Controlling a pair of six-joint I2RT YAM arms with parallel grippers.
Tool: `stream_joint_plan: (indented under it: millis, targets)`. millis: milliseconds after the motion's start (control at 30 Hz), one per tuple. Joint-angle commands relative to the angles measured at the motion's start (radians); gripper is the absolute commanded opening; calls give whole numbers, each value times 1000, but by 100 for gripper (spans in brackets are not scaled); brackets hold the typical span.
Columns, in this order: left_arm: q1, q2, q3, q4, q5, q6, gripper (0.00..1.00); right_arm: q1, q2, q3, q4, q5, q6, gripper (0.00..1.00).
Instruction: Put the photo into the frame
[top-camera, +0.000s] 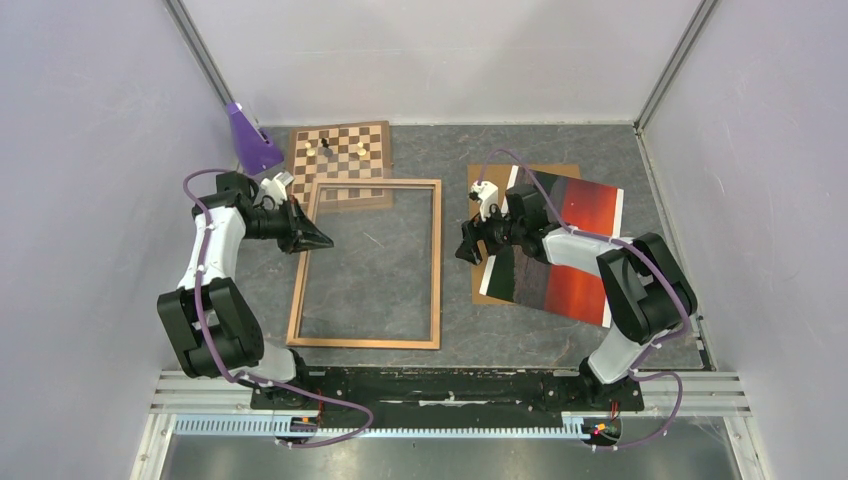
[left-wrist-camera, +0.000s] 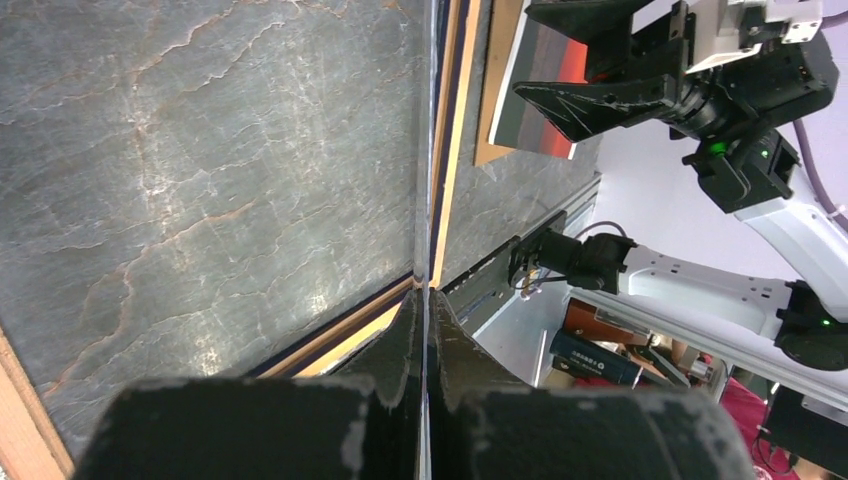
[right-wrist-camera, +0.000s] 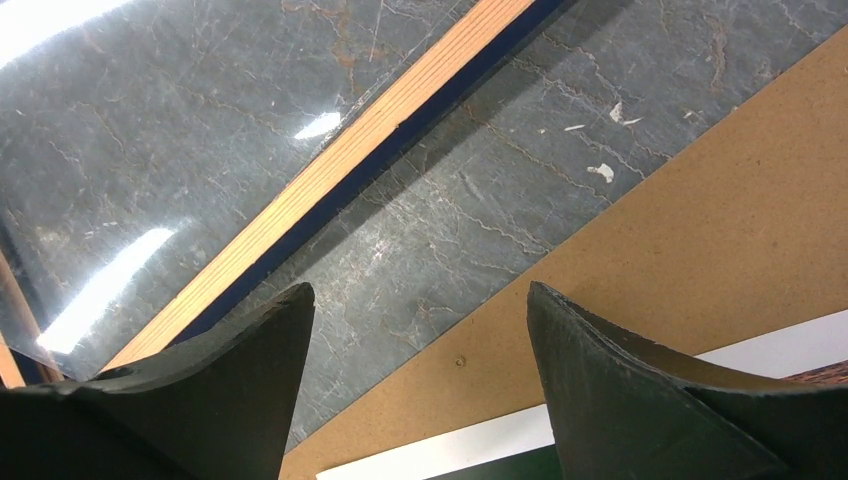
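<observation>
Left pincer (left-wrist-camera: 424, 300) closed, right pincer (right-wrist-camera: 418, 292) wide

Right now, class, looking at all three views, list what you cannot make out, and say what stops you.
Top view: the middle of the photo is hidden under the right arm.
Top view: the chess pieces are too small to identify.
Left wrist view: whether the shut left pincer nips the frame; its own fingers block the contact.
Right wrist view: the bottom edge cuts off nearly all the photo.

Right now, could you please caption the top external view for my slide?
Left gripper shut at the frame, open right gripper poised beside the photo.
</observation>
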Motion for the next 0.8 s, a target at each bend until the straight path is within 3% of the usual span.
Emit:
stream_joint_plan:
  millis: [0,767]
  targets:
    - [4,-18,12,0,90,-68,2,5,-7,-2,3,7,-50,81]
    - [10,-5,38,-59,160,-42,2,5,-30,-25,6,16,-54,79]
